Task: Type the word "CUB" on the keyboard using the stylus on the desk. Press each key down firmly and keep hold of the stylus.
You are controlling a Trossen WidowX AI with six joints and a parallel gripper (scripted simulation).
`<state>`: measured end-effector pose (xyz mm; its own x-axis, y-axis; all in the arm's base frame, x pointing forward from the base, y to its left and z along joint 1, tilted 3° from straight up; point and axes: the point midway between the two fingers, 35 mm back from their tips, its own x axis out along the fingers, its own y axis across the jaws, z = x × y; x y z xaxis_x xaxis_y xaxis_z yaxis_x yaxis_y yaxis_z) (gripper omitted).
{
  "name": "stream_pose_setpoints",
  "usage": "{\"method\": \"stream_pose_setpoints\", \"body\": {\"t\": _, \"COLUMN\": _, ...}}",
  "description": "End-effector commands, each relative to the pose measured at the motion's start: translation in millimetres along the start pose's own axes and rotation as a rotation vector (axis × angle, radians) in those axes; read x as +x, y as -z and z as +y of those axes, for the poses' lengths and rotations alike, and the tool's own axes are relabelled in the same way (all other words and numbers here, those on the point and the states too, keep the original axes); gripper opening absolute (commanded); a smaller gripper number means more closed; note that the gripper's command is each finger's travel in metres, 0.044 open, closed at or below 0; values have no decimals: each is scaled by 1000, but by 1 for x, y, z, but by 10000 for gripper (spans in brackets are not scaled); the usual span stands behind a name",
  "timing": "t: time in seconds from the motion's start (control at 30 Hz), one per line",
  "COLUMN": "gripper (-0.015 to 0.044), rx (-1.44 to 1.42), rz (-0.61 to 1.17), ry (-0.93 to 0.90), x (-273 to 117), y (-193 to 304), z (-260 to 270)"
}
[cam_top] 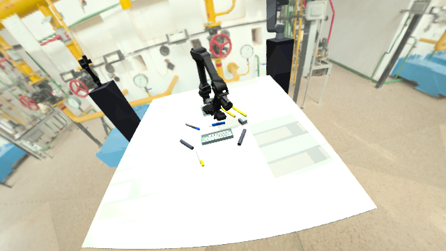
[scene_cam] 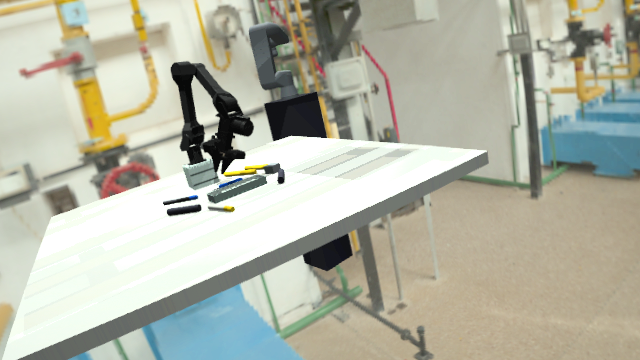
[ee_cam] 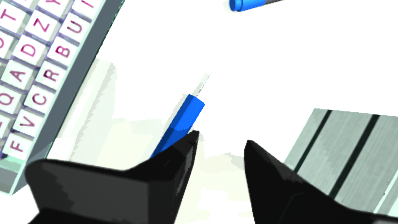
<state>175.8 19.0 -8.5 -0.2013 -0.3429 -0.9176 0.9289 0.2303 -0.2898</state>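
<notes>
The keyboard lies on the desk. In the wrist view its keys fill the upper left, with the C key, the U key and the B key readable. A blue stylus-like tool with a thin pale tip lies behind the keyboard. My gripper is partly open and empty, above the desk behind the keyboard. In the wrist view its left finger overlaps and hides the tool's near end; the tool is not between the fingers.
A dark pen with a blue end lies left of the blue tool. Two dark rods flank the keyboard. Two yellow sticks and a grey block lie behind right. A yellow-and-white tool lies in front.
</notes>
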Motion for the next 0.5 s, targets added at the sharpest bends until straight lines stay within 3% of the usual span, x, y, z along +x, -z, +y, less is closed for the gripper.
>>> {"method": "stream_pose_setpoints", "body": {"t": 0.0, "gripper": 150, "rx": 478, "rz": -138, "ry": -92, "x": -16, "y": 2, "z": 14}}
{"method": "stream_pose_setpoints", "body": {"t": 0.47, "gripper": 150, "rx": 479, "rz": -138, "ry": -92, "x": -15, "y": 0, "z": 14}}
